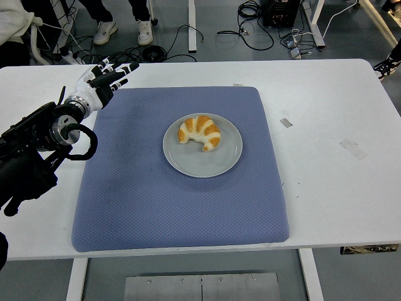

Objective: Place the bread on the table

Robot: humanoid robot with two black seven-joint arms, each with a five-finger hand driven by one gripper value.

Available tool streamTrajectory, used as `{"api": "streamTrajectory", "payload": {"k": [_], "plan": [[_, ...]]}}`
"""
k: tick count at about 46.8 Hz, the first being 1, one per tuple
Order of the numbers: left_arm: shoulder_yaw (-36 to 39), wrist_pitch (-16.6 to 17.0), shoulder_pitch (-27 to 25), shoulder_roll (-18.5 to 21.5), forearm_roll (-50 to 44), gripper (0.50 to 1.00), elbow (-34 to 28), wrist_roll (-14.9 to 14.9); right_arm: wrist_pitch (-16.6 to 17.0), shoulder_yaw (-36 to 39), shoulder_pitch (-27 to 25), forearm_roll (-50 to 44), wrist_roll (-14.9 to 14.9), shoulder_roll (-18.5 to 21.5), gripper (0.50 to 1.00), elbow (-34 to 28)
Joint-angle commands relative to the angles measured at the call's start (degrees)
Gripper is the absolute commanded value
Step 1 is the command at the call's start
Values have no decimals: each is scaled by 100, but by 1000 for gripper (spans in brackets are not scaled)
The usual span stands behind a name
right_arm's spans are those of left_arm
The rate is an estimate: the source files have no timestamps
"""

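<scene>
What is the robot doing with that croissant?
Nothing yet. The croissant lies on a grey plate in the middle of a blue mat on the white table. The robot's left hand hovers over the mat's far left corner, fingers spread and holding nothing, well away from the plate. The right arm is not in the picture. The bread has yet to be picked up and put on the table.

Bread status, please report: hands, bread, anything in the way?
Left hand open, fingers spread, over the mat's far left corner. Right hand not in view. Bread on grey plate, untouched. Nothing between hand and bread.
</scene>
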Motion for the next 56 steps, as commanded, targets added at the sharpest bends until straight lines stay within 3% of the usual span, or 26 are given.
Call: {"api": "streamTrajectory", "payload": {"k": [1, 19, 56], "plan": [[13, 0, 7, 6, 41, 983, 2, -7, 1, -4, 0, 0, 7, 0, 1000, 0], [514, -9, 42, -29, 59, 984, 19, -33, 1, 4, 0, 0, -2, 0, 1000, 0], [409, -18, -90, 24, 77, 984, -25, -60, 1, 4, 0, 0, 7, 0, 1000, 0]]}}
